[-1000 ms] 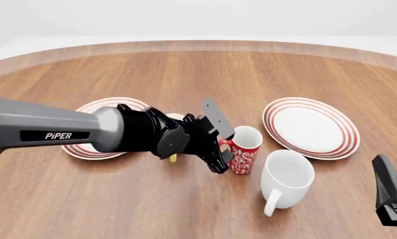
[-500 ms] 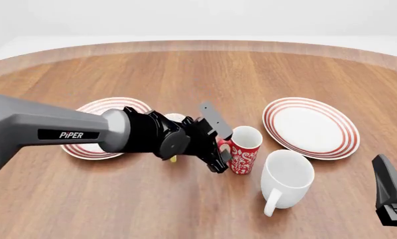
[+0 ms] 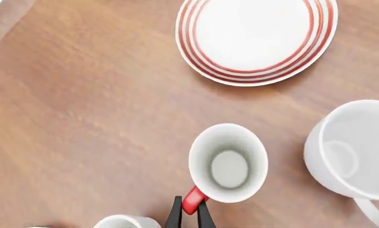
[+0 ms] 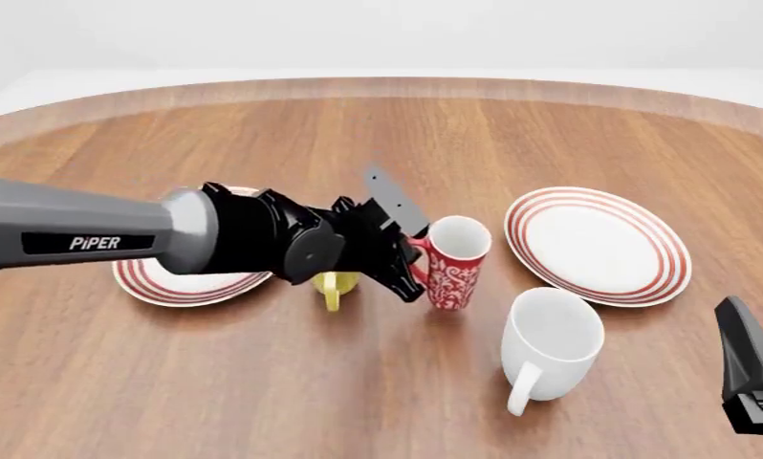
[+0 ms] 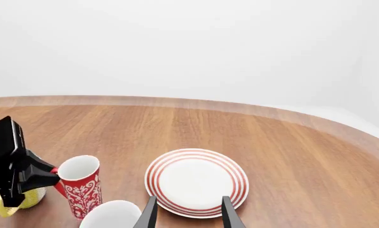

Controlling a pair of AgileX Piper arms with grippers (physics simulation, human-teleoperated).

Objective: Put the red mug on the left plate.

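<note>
**Red mug gripped by its handle beside the left plate**

Left wrist view: the red mug [image 3: 228,163] is seen from above, white inside. Its red handle is pinched between the dark fingers of the left gripper [image 3: 189,214]. A ringed plate [image 3: 256,39] lies beyond it, and the white mug [image 3: 354,149] sits near it.

Front view: the left gripper [image 4: 404,256] is clamped on the handle of the red mug [image 4: 454,263], which is tilted. The left plate [image 4: 184,277] lies to its left, partly hidden by the arm. A yellow mug [image 4: 335,285] sits between them.

Right wrist view: the right gripper [image 5: 188,213] is shown with fingers apart, holding nothing, short of the right plate [image 5: 196,182].
</note>
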